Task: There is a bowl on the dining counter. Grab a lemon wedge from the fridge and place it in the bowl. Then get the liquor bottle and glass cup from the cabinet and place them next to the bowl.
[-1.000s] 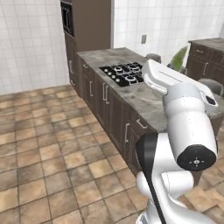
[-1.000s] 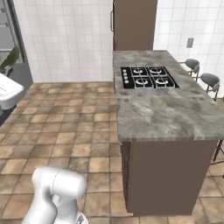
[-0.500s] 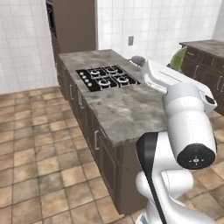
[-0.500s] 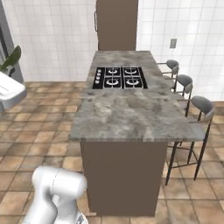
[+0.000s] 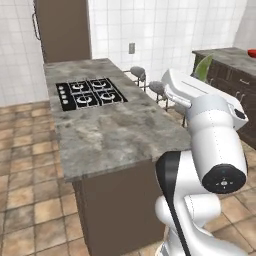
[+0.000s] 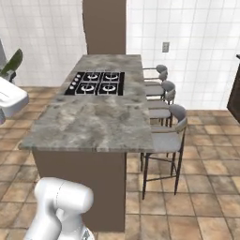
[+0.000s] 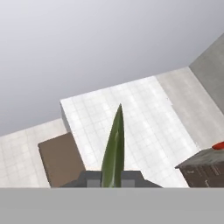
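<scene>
Beside the hob-topped marble island (image 5: 115, 130) with stools (image 6: 171, 117), the claw (image 7: 113, 177) pinches the lemon wedge (image 7: 113, 148).

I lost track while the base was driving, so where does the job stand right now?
Done, it seems: the lemon wedge is out of the fridge, pinched in the shut end effector, as the hand view shows. In hand: carrying it; the marble island with the gas hob lies ahead, and the red bowl sits far right on another counter. Left: drop the wedge in the bowl, then bring bottle and cup.
</scene>
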Available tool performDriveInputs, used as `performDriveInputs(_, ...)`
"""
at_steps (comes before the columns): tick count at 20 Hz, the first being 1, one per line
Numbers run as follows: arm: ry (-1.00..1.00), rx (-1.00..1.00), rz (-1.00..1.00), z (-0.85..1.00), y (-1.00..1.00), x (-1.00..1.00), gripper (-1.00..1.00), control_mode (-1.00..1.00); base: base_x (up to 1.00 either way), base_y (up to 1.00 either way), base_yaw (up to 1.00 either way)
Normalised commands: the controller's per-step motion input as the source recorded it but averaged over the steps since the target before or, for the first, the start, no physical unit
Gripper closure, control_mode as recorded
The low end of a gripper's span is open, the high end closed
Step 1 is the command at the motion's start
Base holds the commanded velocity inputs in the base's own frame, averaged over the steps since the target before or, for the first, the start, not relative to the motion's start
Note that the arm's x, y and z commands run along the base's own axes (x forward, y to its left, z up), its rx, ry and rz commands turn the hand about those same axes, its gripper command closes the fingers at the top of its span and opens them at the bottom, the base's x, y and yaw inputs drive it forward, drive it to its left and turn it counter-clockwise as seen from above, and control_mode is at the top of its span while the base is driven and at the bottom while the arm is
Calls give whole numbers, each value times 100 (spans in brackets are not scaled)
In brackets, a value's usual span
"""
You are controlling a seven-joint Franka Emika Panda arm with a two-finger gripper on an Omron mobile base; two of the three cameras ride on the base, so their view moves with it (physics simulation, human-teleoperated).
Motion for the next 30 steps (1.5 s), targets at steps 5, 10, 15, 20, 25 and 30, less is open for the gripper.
performDriveInputs(5, 0, 0, 0, 0, 0, 0, 100, 100, 31, -100, 8)
performDriveInputs(10, 0, 0, 0, 0, 0, 0, 100, 100, 44, -100, 5)
performDriveInputs(15, 0, 0, 0, 0, 0, 0, 100, 100, 57, -100, 3)
performDriveInputs(20, 0, 0, 0, 0, 0, 0, 100, 100, 56, -100, 2)
performDriveInputs(25, 0, 0, 0, 0, 0, 0, 100, 100, 54, -100, 0)
performDriveInputs(30, 0, 0, 0, 0, 0, 0, 100, 100, 46, -100, 0)
